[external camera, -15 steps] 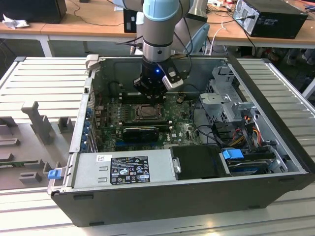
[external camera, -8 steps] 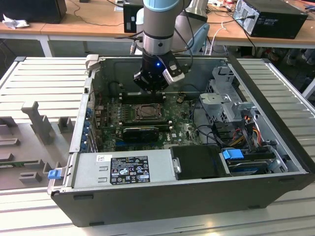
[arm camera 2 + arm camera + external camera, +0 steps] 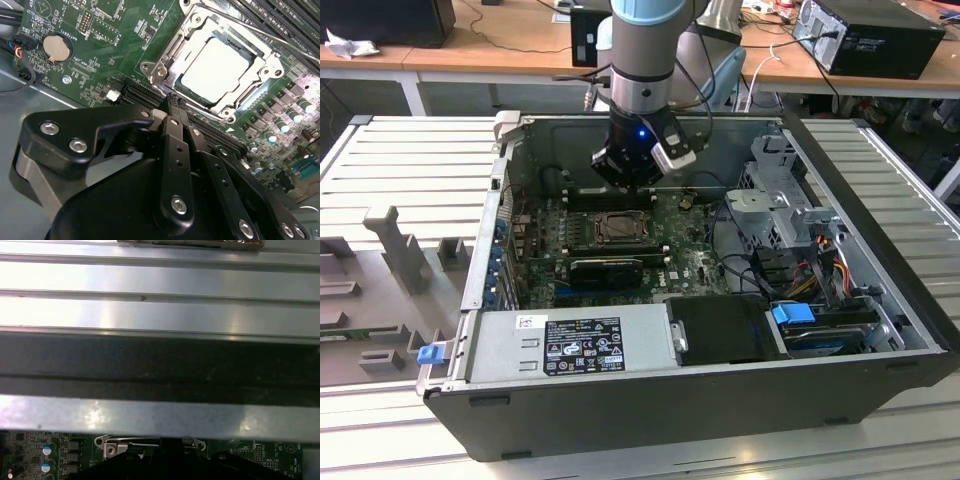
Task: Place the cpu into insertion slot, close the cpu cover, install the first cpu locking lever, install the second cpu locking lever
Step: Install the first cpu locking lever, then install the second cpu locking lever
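Observation:
In the second wrist view the cpu [image 3: 215, 70] lies flat in the insertion slot [image 3: 618, 228], its pale silvery face showing through the window of the cpu cover [image 3: 270, 62]. The cover lies down over it. A thin metal lever rod [image 3: 260, 31] runs along one side of the socket. My gripper [image 3: 174, 104] is shut with nothing between its black fingers, and its tips hover just off the socket's edge. In the exterior view the gripper [image 3: 630, 172] hangs inside the open computer case, a little behind the socket. The first wrist view catches a strip of the socket frame [image 3: 131, 445].
Long black memory slots [image 3: 292, 15] flank the socket, and a coin battery [image 3: 54, 46] sits on the green board. A black card [image 3: 608, 270], the power supply [image 3: 570, 345], a drive cage [image 3: 775, 190] and loose cables [image 3: 820, 270] crowd the case. Case walls [image 3: 160, 360] stand close.

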Available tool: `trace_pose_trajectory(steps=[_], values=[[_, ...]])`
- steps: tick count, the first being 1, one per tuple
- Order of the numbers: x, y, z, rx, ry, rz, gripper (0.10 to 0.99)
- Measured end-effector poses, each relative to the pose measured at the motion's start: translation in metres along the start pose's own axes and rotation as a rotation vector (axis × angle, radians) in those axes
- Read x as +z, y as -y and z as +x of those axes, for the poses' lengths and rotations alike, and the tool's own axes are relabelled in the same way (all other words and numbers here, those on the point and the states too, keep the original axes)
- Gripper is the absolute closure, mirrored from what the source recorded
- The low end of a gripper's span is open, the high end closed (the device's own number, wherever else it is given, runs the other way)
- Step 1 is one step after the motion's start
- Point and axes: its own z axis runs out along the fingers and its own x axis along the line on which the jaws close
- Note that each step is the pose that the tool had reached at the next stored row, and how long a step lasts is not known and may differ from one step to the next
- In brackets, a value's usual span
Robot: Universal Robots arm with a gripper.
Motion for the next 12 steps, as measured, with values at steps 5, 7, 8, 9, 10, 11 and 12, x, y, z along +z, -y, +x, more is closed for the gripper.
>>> trace_pose_trajectory(steps=[5, 7, 8, 9, 10, 11, 12], values=[[-0.0001, 0.0014, -0.0001, 0.000, 0.0000, 0.000, 0.980], [-0.0003, 0.0044, -0.0001, 0.000, -0.0001, 0.000, 0.980], [-0.0004, 0.0072, 0.0000, 0.000, 0.0000, 0.000, 0.980], [-0.0005, 0.0084, 0.0000, 0.000, 0.0000, 0.000, 0.980], [-0.0007, 0.0087, 0.0000, 0.000, 0.0000, 0.000, 0.980], [-0.0034, 0.0089, 0.0001, 0.000, -0.0001, 0.000, 0.980], [-0.0069, 0.0087, 0.0001, 0.000, 0.0000, 0.000, 0.980]])
